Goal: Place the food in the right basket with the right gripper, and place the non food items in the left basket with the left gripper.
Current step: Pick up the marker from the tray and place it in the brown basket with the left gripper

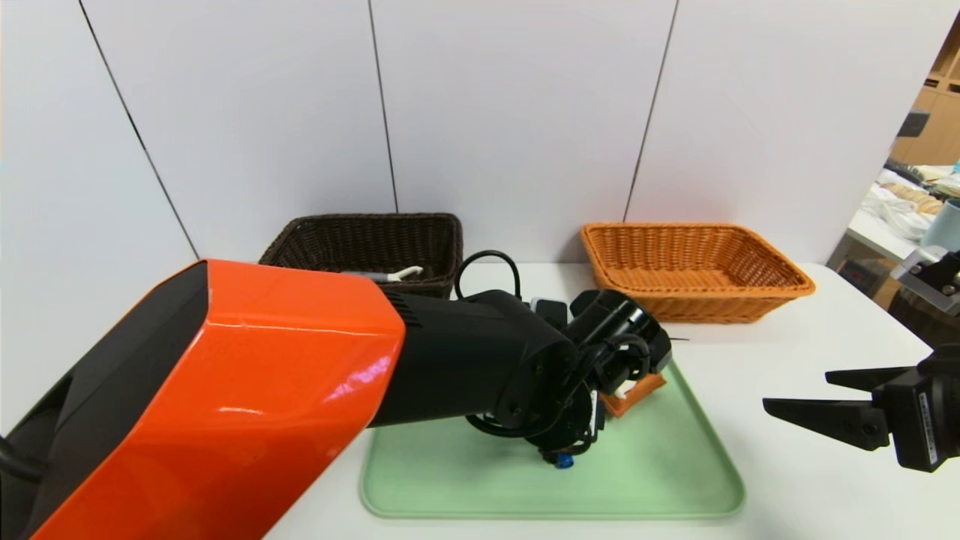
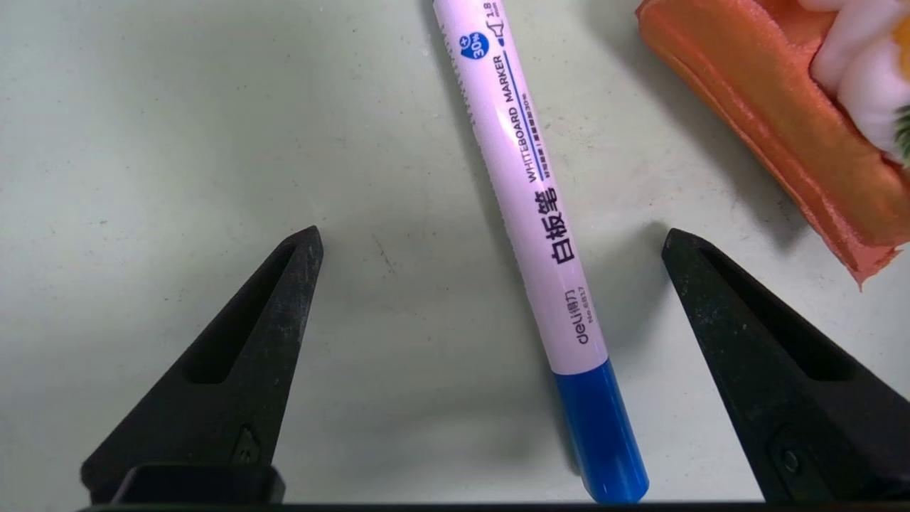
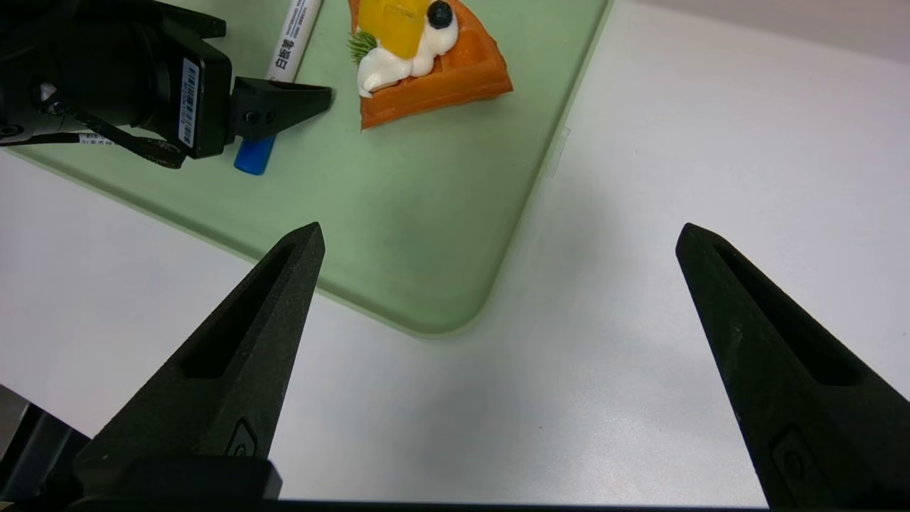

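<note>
Marker pickup, left gripper, centre of head view.
I close squarely across the marker; pincers spread, empty; right gripper parked, far right.

woven wicker basket, glossy plastic-looking marker (smooth, too)

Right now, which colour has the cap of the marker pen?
Blue, clearest in the left wrist view.

And here's the left arm, stretched forward and across, wrist bent, its claw angled down with both fingers spread wide! Over on the right, the other claw hangs idle, fingers wide apart too.
</note>
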